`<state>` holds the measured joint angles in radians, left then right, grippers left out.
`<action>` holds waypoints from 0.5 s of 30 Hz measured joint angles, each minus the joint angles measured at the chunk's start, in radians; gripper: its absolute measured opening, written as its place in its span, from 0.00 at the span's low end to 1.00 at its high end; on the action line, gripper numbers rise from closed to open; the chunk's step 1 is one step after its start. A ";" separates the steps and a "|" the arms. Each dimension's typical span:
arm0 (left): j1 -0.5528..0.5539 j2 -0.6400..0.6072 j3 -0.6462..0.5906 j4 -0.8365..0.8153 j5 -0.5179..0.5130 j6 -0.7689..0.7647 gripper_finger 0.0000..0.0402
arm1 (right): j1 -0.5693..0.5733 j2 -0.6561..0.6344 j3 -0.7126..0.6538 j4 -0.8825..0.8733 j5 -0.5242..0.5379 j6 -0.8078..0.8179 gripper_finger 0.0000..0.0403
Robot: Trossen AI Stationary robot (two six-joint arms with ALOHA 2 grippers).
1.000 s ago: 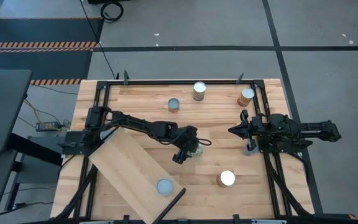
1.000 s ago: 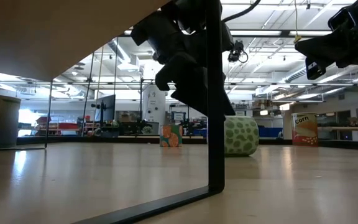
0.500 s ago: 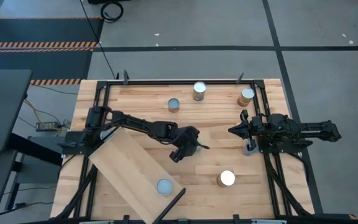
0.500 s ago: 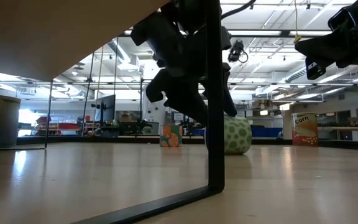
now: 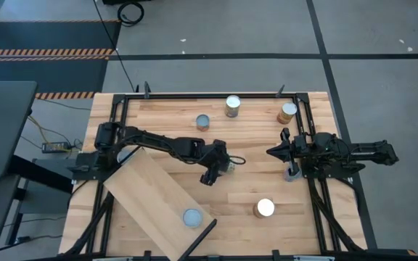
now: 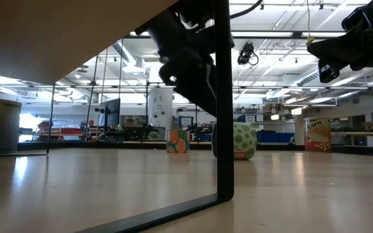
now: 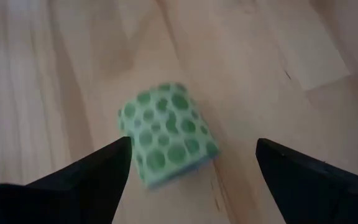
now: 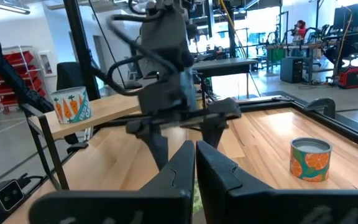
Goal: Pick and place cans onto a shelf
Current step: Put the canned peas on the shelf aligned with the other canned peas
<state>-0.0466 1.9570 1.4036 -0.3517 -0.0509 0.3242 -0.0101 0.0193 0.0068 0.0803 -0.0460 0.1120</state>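
Left gripper (image 5: 217, 171) spread wide near mid-table, above a green-dotted can (image 7: 168, 135) lying on its side on the tabletop (image 5: 252, 134), between the fingers but untouched. Right gripper (image 5: 273, 152) pressed shut and empty, parked by the table's right edge. One can (image 5: 191, 217) on the shelf (image 5: 151, 192); others on the tabletop: grey-topped (image 5: 203, 121), silvery (image 5: 232, 106), gold-sided (image 5: 287, 112) and white-topped (image 5: 264, 209).

Green-dotted can (image 7: 168, 134) blurred in the left wrist view, partly hidden behind the shelf's dark bar (image 6: 224, 103) at centre of the low view, shelf (image 6: 57, 35) cut off at upper left.
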 joint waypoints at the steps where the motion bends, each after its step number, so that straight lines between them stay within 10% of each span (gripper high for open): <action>1: 0.002 -0.008 0.000 -0.011 -0.001 -0.043 0.87 | 0.000 0.000 0.000 0.000 0.000 0.000 0.05; 15: 0.071 -0.014 -0.001 0.012 0.000 -0.365 0.87 | 0.000 0.000 0.000 0.000 0.000 0.000 0.05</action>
<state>0.0241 1.9434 1.4025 -0.3401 -0.0510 -0.0410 -0.0101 0.0193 0.0067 0.0803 -0.0456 0.1120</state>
